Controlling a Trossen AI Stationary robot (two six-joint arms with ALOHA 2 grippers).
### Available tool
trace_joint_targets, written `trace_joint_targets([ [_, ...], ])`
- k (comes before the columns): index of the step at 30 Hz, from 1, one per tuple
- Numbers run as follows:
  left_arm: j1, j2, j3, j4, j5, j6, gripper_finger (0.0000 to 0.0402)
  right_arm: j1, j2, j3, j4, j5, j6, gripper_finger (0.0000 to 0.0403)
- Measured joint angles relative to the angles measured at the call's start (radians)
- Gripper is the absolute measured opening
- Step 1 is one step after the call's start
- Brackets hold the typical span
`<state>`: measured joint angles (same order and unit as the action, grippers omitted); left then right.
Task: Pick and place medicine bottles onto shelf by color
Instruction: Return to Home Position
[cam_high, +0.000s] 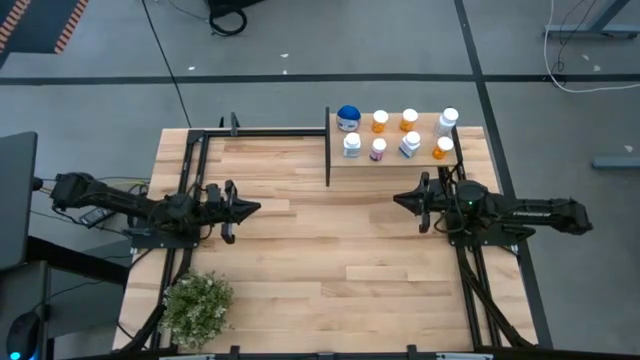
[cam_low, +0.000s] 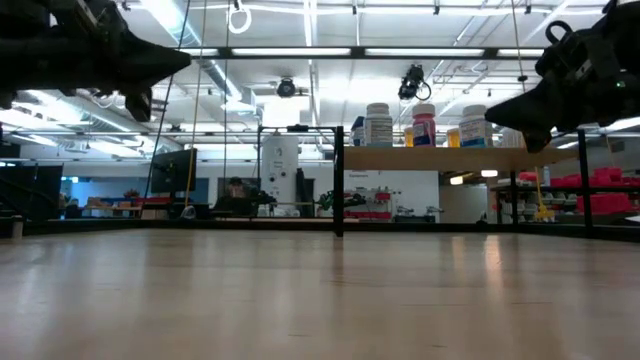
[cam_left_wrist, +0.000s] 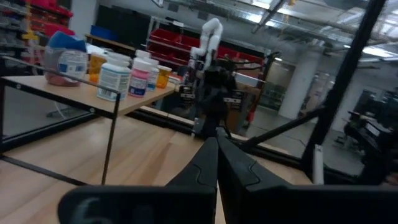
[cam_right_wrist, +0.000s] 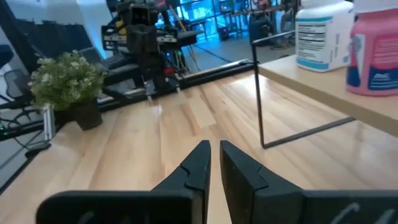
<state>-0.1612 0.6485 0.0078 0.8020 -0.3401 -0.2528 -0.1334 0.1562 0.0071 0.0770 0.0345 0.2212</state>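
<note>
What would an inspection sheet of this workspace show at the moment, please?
Surface: wood table, no bottle standing on it.
Job's things: eight pill bottles, upright in two rows on the shelf.
Clutter: potted plant at the table's edge on the left arm's side.
Tools: left tool and right tool are both shut and empty, raised above the table and pointing at each other.
Cables: black cable runs across the floor toward the table; pale cable loops lie on the floor past the shelf side.
Surroundings: grey floor; red bins in the room behind.
</note>
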Motion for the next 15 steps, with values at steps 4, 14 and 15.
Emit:
trace_joint_targets([
  [4, 0.000, -0.202, 0.000, -0.216, 0.040, 0.004, 0.0004, -0.014, -0.002, 0.000, -0.033, 0.001, 0.001, 0.0042],
  [14, 0.000, -0.611, 0.000, -0.665, 0.177, 0.006, 0.0003, -0.014, 0.002, 0.000, -0.034, -0.004, 0.046, 0.0042],
  [15, 0.000, -0.634, 0.000, -0.703, 0.179, 0.013, 0.0004, -0.014, 0.002, 0.000, -0.032, -0.006, 0.054, 0.0042],
])
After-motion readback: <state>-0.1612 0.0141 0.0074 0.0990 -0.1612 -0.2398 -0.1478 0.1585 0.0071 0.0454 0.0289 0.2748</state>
